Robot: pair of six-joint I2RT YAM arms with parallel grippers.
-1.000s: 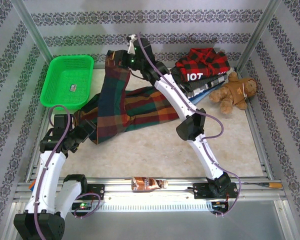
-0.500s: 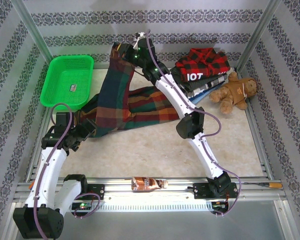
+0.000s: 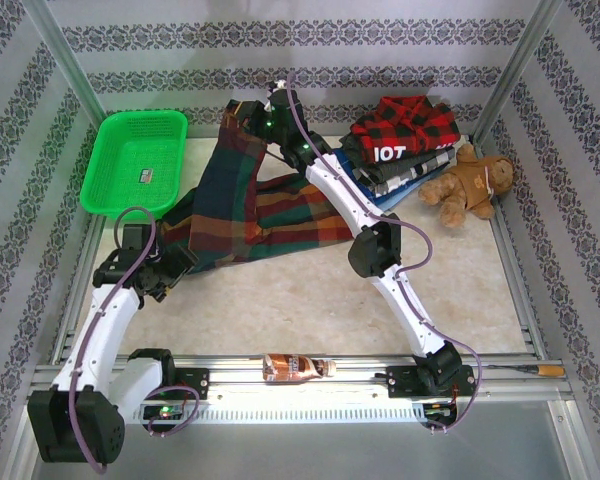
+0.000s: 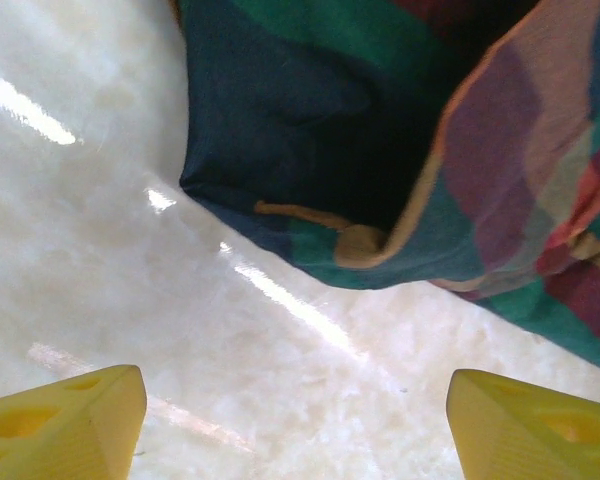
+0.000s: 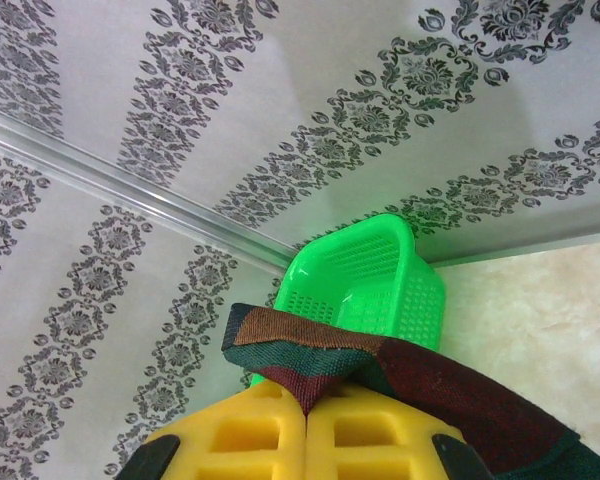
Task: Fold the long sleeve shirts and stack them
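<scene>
Since a second before, my right gripper had carried the raised end of the plaid shirt a little to the right along the far wall. The shirt's near hem had drawn back across the table. My right jaws were pressed together on a fold of that plaid cloth, holding it up near the green basket. My left gripper hovered over bare tabletop just short of the shirt's hem, jaws apart with nothing between them. Most of the shirt lay spread over the left-centre of the table. Other folded shirts sat stacked at the far right, beside a teddy bear.
</scene>
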